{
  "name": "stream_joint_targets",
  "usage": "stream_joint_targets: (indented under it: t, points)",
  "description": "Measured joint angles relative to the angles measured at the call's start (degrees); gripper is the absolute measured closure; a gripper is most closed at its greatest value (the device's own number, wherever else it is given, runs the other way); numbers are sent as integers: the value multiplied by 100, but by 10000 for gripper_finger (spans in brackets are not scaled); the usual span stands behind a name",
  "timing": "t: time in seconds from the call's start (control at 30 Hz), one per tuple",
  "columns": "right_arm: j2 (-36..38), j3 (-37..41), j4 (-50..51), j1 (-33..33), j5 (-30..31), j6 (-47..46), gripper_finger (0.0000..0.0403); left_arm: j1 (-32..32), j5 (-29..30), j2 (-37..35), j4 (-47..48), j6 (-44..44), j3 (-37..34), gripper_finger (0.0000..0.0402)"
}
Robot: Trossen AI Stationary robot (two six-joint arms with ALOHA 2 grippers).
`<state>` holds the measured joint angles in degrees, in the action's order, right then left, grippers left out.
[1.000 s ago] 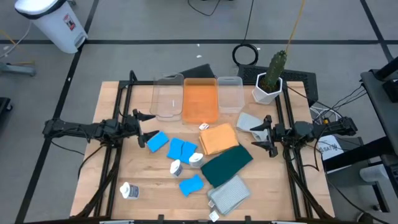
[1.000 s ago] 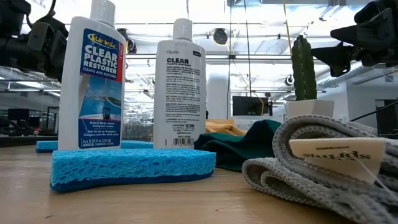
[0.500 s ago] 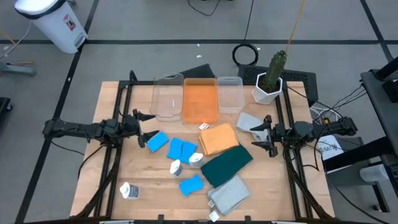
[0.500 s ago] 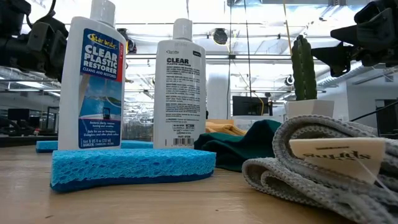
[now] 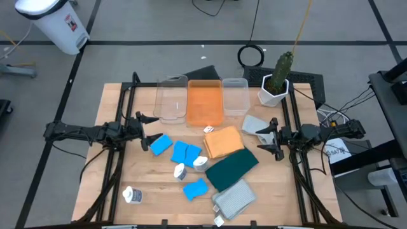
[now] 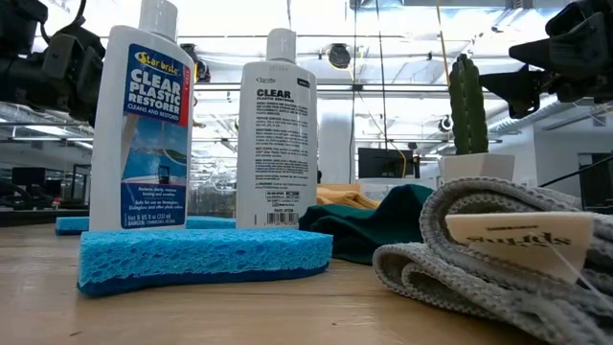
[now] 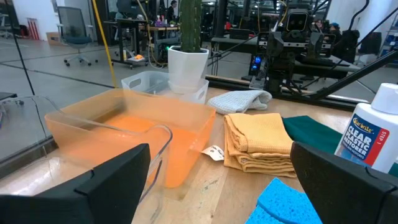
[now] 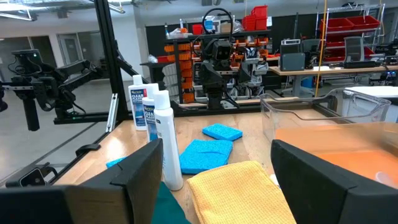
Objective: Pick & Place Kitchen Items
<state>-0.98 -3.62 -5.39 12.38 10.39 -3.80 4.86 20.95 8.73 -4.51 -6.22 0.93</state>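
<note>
Several blue sponges (image 5: 181, 151) lie flat at mid-table. Two small white bottles (image 5: 200, 162) stand among them; a third (image 5: 132, 195) is near the front left. An orange cloth (image 5: 222, 141), a dark green cloth (image 5: 232, 169) and a grey cloth (image 5: 235, 198) lie folded in a row toward the front right. Another grey cloth (image 5: 255, 124) lies by the right arm. My left gripper (image 5: 150, 130) hovers open at the left, level, facing the sponges. My right gripper (image 5: 268, 140) hovers open at the right, beside the orange cloth. Both are empty.
Along the far edge stand a clear bin (image 5: 172, 98), an orange bin (image 5: 205, 102) and a smaller clear bin (image 5: 235, 95). A white pot with a cactus (image 5: 275, 83) stands at the far right corner. Bare wood shows at the front left (image 5: 108, 178).
</note>
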Motion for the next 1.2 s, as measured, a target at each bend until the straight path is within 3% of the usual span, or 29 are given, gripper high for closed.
stream_joint_targets:
  t: [0.37, 0.7, 0.8, 1.2]
  points:
    - [1, 0, -48, 0, -2, -27, 135, -1, 2, 1, -1, 0, 0, 7]
    - [1, 0, -43, 0, 10, -2836, 135, 0, 2, -1, 0, 0, 1, 7]
    - [1, 0, -68, -2, 331, -3345, 135, 0, 0, -2, 0, 0, 2, 7]
    - [-1, 0, -42, -2, 704, -3601, 135, -2, 1, -2, -2, 0, 1, 7]
